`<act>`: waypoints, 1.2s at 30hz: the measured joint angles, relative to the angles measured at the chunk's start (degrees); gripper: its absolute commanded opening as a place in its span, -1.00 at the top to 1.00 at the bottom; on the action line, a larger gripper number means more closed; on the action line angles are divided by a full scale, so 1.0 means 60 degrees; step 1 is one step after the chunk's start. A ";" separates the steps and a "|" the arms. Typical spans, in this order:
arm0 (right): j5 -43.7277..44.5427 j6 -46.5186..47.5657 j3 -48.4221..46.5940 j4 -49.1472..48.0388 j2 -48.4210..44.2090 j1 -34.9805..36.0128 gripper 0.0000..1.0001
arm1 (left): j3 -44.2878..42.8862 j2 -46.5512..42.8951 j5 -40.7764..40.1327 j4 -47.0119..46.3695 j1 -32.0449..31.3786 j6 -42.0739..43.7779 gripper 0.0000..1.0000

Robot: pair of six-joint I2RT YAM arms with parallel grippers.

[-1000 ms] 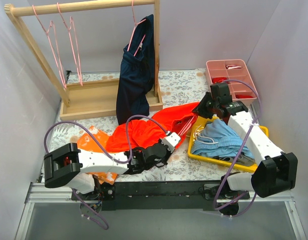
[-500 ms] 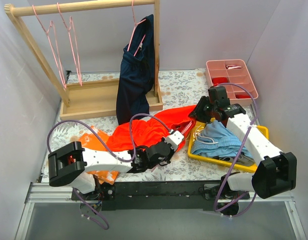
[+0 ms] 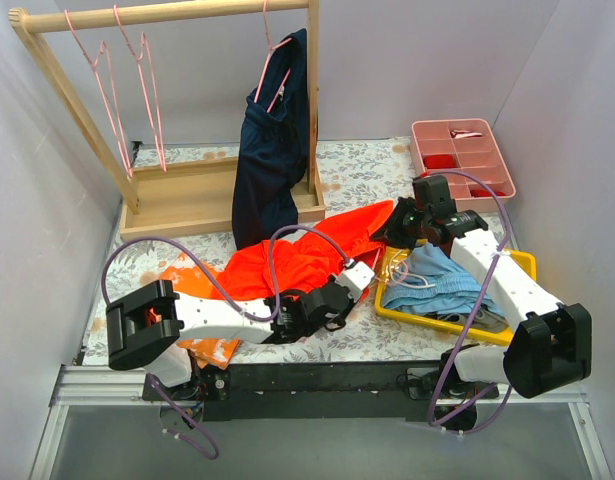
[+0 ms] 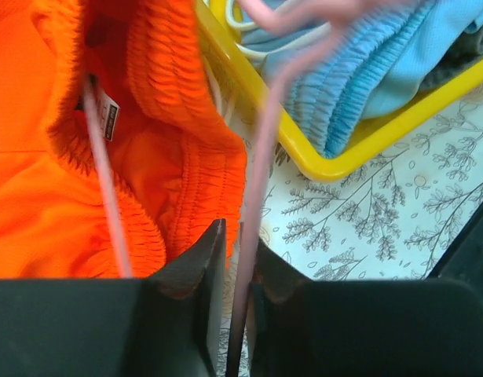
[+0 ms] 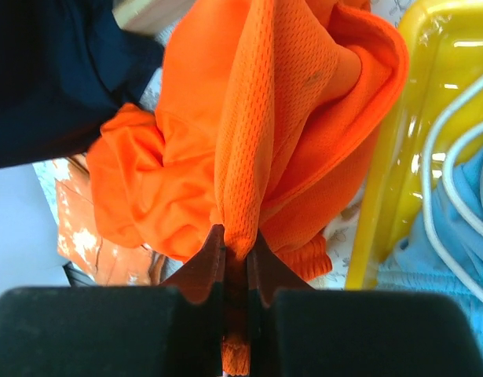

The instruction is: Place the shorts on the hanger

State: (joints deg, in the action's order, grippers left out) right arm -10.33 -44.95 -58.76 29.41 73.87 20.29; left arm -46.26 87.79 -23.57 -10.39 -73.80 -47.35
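The shorts (image 3: pixel 307 255) lie bunched on the tabletop (image 3: pixel 372 165) at the centre of the top view. Their right end is raised just beside the yellow tray (image 3: pixel 525 262).

The right end effector (image 5: pixel 235 236) is closed to a narrow gap and pinches a fold of the shorts fabric.

The left end effector (image 4: pixel 236 236) is closed on one wire of the hanger (image 4: pixel 258 169). A second hanger wire passes into the elastic waistband opening. Blue cloth (image 4: pixel 367 71) lies in the tray.

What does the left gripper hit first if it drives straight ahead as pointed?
Probably the shorts' elastic waistband, just ahead of the left gripper clamping the hanger; yellow tray rim close beside. Depth unclear.
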 measured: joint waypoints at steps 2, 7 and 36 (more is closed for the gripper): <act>-0.0036 0.0080 0.0058 0.0084 0.0000 0.0000 0.97 | -0.0091 -0.0007 -0.0040 0.0189 0.0007 -0.0193 0.02; -0.0098 0.0324 0.0197 0.0415 -0.0004 0.0022 0.97 | -0.0291 -0.0936 -0.0149 0.0973 0.0095 -0.1268 -0.22; 0.0047 0.1286 -0.0193 0.1508 -0.0463 0.0015 0.97 | -0.1067 -0.0656 0.2856 0.5741 0.1858 -0.4189 0.09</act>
State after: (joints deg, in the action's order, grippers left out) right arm -10.04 -37.23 -59.92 38.46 71.09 20.38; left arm -52.66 83.85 -6.44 24.05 -62.65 -72.49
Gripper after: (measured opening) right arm 0.139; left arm 0.517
